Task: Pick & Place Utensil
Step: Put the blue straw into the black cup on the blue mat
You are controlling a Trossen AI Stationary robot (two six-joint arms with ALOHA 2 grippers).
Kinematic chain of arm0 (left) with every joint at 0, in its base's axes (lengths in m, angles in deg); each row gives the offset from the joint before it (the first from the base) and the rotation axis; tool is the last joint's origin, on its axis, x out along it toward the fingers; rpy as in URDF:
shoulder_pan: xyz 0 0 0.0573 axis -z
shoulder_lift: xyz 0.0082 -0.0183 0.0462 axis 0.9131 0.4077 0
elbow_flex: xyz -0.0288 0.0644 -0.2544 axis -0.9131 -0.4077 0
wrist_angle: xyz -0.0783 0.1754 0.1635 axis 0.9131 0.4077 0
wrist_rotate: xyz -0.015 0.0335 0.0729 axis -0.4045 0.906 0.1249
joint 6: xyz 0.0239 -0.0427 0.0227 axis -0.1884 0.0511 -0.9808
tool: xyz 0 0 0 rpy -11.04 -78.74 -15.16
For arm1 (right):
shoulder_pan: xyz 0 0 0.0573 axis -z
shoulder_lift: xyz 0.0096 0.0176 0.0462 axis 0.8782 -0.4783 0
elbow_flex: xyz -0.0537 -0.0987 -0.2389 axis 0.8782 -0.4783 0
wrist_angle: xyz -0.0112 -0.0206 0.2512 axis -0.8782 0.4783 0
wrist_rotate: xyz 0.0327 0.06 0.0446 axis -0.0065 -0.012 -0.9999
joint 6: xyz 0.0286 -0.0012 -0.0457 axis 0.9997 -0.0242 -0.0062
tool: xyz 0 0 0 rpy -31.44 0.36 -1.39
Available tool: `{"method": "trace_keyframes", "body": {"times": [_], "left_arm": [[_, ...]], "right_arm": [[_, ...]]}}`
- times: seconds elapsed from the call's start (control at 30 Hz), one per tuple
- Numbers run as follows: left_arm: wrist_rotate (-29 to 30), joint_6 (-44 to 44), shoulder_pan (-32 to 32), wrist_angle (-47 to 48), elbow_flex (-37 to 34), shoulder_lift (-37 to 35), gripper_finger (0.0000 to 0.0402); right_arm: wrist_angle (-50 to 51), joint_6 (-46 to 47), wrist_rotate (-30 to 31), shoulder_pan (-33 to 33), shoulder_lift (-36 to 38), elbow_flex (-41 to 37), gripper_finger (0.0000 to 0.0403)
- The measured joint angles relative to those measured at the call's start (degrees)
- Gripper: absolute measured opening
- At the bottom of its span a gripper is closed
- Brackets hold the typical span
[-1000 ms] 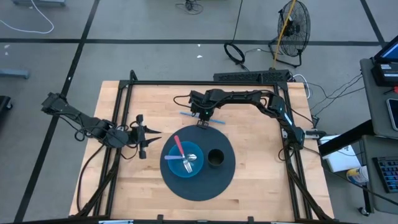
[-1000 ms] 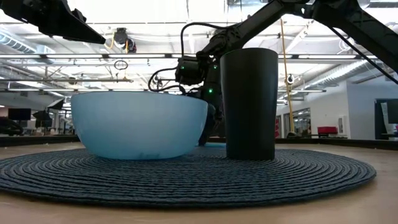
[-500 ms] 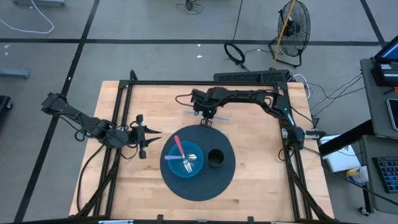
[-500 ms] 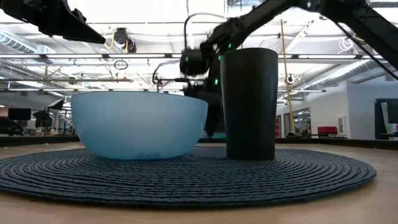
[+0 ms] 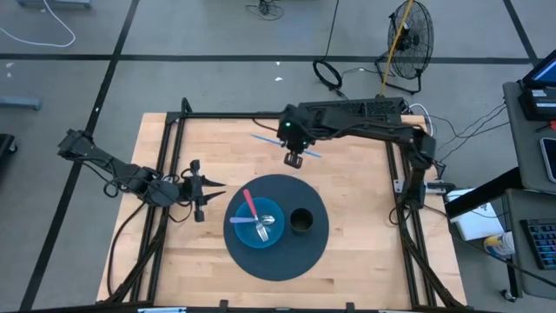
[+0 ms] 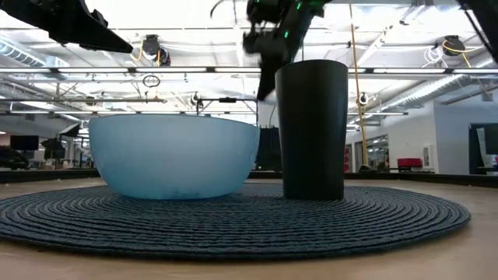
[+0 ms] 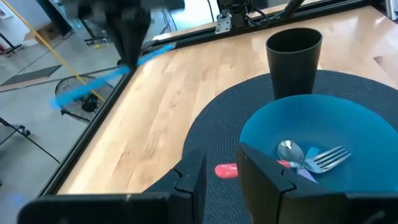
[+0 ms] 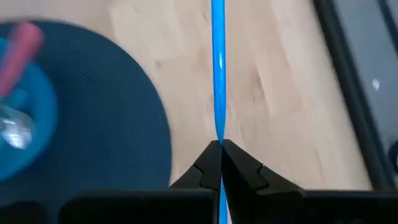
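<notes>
A thin blue utensil (image 5: 263, 138) hangs in the air over the far part of the table, held by my right gripper (image 5: 294, 157), which is shut on it. In the left wrist view the utensil (image 7: 93, 84) shows as a slanting, blurred blue strip. A blue bowl (image 5: 258, 223) stands on a round dark mat (image 5: 276, 261). It holds a pink-handled fork (image 5: 248, 203) and a spoon (image 7: 323, 158). A black cup (image 5: 301, 220) stands beside the bowl. My left gripper (image 5: 208, 189) waits open to the left of the mat. My right gripper pinches the blue utensil between its two fingers, about midway along its length (image 8: 217, 134). The fingers (image 8: 205, 168) come from above, pointing down, and lie across the utensil. It is lifted clear of the table and lies roughly level, sticking out on both sides of the fingers.
A black frame (image 5: 261, 116) runs along the table's far, left and right edges. Bare wood (image 5: 356, 191) lies between the mat and the right rail. Beyond the far edge, a fan (image 5: 408, 35) and cables are on the floor.
My right gripper has risen and moved toward the table's far edge, staying shut on the blue utensil. The utensil has gone from lying by the mat's far rim to being lifted clear.
</notes>
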Motion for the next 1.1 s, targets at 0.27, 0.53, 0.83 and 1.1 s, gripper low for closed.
{"method": "trace_keyframes", "body": {"times": [0.27, 0.53, 0.83, 1.1], "left_arm": [[0.0, -0.4, 0.0, -0.8, 0.0, 0.0, 0.0093], [0.0, -1.2, 0.0, -3.5, 0.0, 0.0, 0.0093], [0.1, -2.0, 0.0, -8.1, 0.0, 0.0, 0.0093], [0.0, -2.3, 0.0, -11.3, 0.0, 0.0, 0.0093]], "right_arm": [[-6.4, 2.2, 0.0, -2.9, 12.9, -7.3, 0.0000], [-23.6, 6.9, 0.2, -5.9, 30.6, -28.4, 0.0000], [-46.7, 10.0, 0.2, -10.6, 48.4, -51.6, 0.0000], [-73.3, 10.1, 0.2, -15.9, 56.3, -68.8, 0.0000]]}}
